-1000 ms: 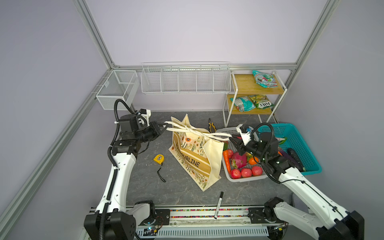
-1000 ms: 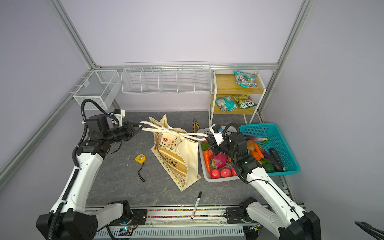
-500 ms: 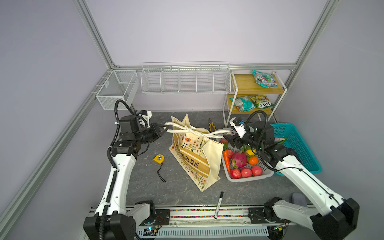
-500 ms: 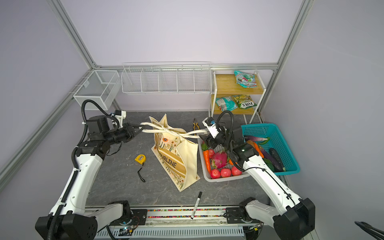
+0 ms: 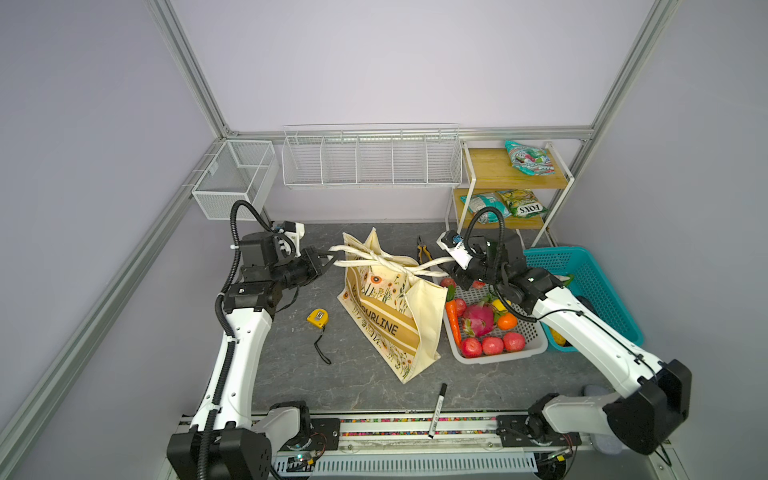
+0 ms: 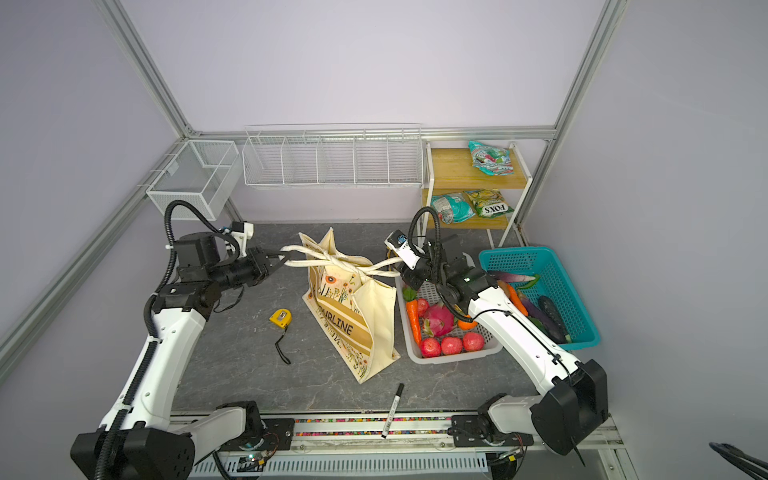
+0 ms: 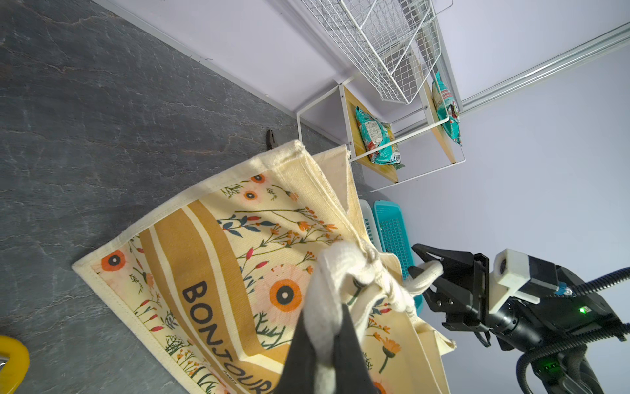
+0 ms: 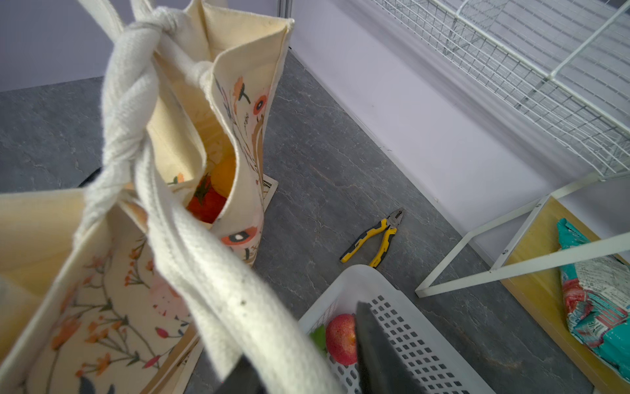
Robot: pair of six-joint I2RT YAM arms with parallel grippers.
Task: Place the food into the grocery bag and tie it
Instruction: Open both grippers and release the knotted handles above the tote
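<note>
The grocery bag (image 5: 386, 324) (image 6: 349, 324) stands in mid-table, its white rope handles twisted together above its mouth (image 5: 386, 264). My left gripper (image 5: 328, 262) (image 7: 327, 327) is shut on the left handle loop and holds it taut. My right gripper (image 5: 446, 270) (image 8: 306, 358) is at the right handle loop. The rope lies between its fingers, and one finger (image 8: 381, 348) stands clear of it. Food shows inside the bag in the right wrist view: a red tomato (image 8: 204, 201) and an orange-yellow fruit (image 8: 223, 175).
A white basket (image 5: 498, 358) of toy produce sits right of the bag, with a teal basket (image 5: 602, 282) beyond it. Pliers (image 5: 424, 251) lie behind the bag, a yellow tape measure (image 5: 318, 318) to its left and a marker (image 5: 436, 409) in front. A shelf (image 5: 511, 166) with packets stands back right.
My right gripper has moved a little left at the bag's right handle loop, which lies between its fingers. The left gripper has kept its hold.
</note>
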